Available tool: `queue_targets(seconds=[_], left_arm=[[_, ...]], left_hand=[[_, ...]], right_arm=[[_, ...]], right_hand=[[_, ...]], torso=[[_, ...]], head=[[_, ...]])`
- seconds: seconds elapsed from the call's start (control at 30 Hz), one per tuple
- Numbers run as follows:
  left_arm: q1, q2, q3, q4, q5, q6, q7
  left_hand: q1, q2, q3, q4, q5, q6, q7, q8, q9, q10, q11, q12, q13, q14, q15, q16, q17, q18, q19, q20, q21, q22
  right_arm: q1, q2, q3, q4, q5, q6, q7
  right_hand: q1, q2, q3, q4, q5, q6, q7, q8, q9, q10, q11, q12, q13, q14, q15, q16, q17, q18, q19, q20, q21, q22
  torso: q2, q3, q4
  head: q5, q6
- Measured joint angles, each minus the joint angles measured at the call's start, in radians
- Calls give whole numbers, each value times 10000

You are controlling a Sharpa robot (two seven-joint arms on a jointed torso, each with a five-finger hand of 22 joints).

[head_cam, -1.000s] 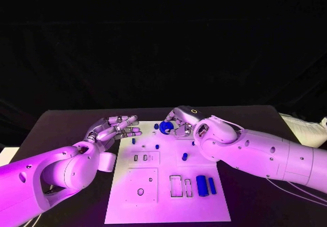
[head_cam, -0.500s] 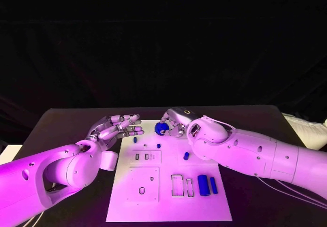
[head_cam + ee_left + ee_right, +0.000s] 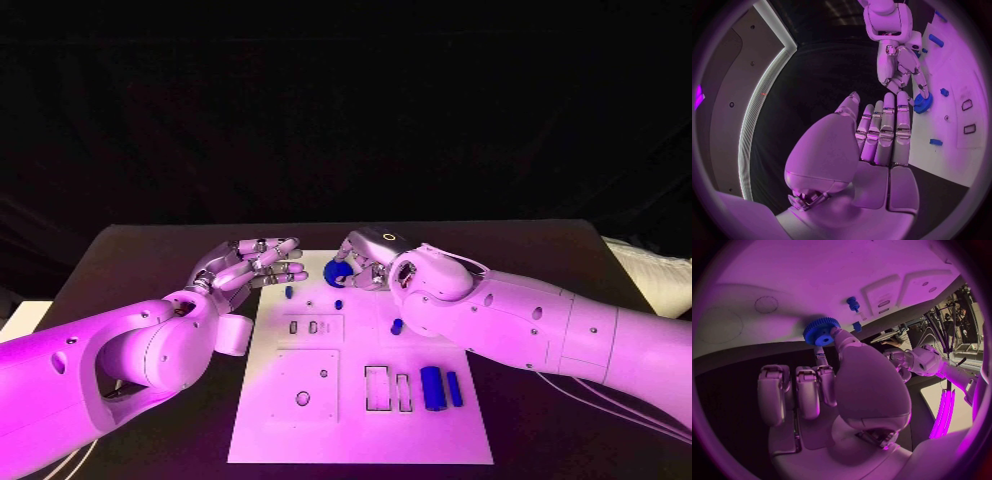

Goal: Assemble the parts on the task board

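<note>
The white task board [image 3: 361, 410] lies in the middle of the black table. My right hand [image 3: 369, 256] is over the board's far edge and pinches a blue toothed gear [image 3: 339, 270] in its fingertips. The right wrist view shows the gear [image 3: 821, 331] at the fingertips [image 3: 834, 334], just above the board [image 3: 817, 275]. My left hand [image 3: 248, 263] hovers at the board's far left corner with its fingers spread and nothing in it. In the left wrist view, the left hand [image 3: 879, 140] faces the right hand [image 3: 901, 67] and the gear [image 3: 922, 104].
Small blue parts stand on the board's far half [image 3: 289, 292], [image 3: 340, 305], [image 3: 397, 326]. Two longer blue pieces [image 3: 430, 385], [image 3: 451, 388] lie near the right edge beside rectangular slots [image 3: 375, 388]. A blue peg [image 3: 854, 304] stands close to the gear.
My right hand has carried the gear slightly to the left along the board's far edge. The left hand has hardly moved.
</note>
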State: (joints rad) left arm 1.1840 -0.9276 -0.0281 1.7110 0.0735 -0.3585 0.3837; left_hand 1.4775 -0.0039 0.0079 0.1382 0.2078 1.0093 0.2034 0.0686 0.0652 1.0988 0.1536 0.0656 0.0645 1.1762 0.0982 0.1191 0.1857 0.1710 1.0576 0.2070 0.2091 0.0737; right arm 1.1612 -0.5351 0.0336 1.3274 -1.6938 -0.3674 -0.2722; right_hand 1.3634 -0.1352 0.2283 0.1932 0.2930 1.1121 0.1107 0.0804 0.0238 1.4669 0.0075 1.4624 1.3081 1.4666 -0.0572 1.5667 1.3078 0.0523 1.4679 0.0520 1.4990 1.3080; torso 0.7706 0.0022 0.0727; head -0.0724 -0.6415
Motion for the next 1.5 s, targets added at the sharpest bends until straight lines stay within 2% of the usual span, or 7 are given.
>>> queue_targets(seconds=[0.17, 0.3, 0.7, 0.87, 1.17, 1.3, 1.5], left_arm=[[3, 0, 1, 5, 0, 0, -1], [7, -4, 2, 13, 0, 0, -2], [16, -24, 4, 24, 0, 0, -7], [18, -24, 5, 23, 0, -1, -10], [19, -15, 5, 9, 0, -1, -21], [21, -15, 5, 8, 0, -1, -25], [21, -15, 5, 3, 0, -2, -33]], left_hand=[[0, 0, 0, 0, 0, 0, 0, 0, 0, 0, 0, 0, 1, 0, 0, 0, 0, 0, 0, 0, 0, 0], [0, 0, 0, 0, 0, 0, 0, 0, 0, 0, 0, 0, 1, 0, 0, 0, -1, 0, 0, 0, 0, 0], [0, 0, 32, -32, 0, -36, 36, 0, 0, -36, 36, 0, 2, 0, 0, 0, 8, 0, 0, 0, 0, -8], [0, 0, 32, -32, 0, -36, 36, 0, 0, -36, 36, 0, 2, 0, 0, 0, 7, 0, 0, 0, 0, -8], [0, 0, 32, -32, 0, -36, 36, 0, 0, -35, 36, 1, 2, 0, 0, 0, 6, 0, 0, 0, 0, -7], [0, 0, 32, -32, 0, -36, 36, 0, 1, -35, 36, 0, 2, 0, 0, -39, 6, 0, 0, 0, 0, -7], [0, 0, 32, -32, 0, -36, 36, 0, 1, -35, 36, 1, 3, 0, 0, -39, 5, -1, 0, 0, 0, -6]], right_arm=[[9, 106, 0, -88, -16, 26, -5], [13, 198, 2, -171, -16, 65, 15], [25, 341, -5, -256, 0, 180, 77], [29, 345, -8, -308, 2, 229, 78], [35, 337, -8, -335, 10, 342, 50], [38, 317, -8, -341, 35, 455, 46], [38, 166, -9, -250, 159, 484, 40]], right_hand=[[-164, -43, 28, 28, -344, 115, -15, -127, 36, 9, 22, -191, 0, 0, 0, 0, 0, 1, 0, 0, 0, -1], [-287, -81, 40, 39, -747, -43, 92, -173, 465, -17, 170, -245, 0, -2, 110, 0, -1, 3, -36, 52, 0, -1], [-515, -110, 6, 68, -1075, -561, 190, -172, 420, -2, 286, -387, -2, -2, 180, 0, -2, 6, -17, 165, -1, -3], [-675, -267, -158, 233, -1192, -770, 223, -172, 420, -21, 305, -562, -3, -3, 251, 0, -3, 6, -21, 205, -1, -3], [-1088, -324, -491, 715, -1206, -996, 268, -172, 420, -1, 357, -671, -4, -2, 325, 0, -3, 6, -17, 235, -1, -4], [-1343, -255, -694, 967, -799, -997, 268, -172, 435, -2, 357, -670, -4, -2, 325, 0, -4, 6, -17, 235, -1, -5], [-1531, -66, -864, 968, -546, -997, 269, -171, 444, -1, 357, -552, -5, -2, 324, 0, -4, 7, -17, 235, -1, -6]], torso=[[-1, 7, -4], [-3, 6, -3], [-5, 12, 0], [-3, 18, -12], [8, 35, -13], [11, 41, -14], [13, 42, -14]], head=[[31, -26], [61, -60], [124, -75], [128, -69], [120, -64], [109, -60], [106, -55]])
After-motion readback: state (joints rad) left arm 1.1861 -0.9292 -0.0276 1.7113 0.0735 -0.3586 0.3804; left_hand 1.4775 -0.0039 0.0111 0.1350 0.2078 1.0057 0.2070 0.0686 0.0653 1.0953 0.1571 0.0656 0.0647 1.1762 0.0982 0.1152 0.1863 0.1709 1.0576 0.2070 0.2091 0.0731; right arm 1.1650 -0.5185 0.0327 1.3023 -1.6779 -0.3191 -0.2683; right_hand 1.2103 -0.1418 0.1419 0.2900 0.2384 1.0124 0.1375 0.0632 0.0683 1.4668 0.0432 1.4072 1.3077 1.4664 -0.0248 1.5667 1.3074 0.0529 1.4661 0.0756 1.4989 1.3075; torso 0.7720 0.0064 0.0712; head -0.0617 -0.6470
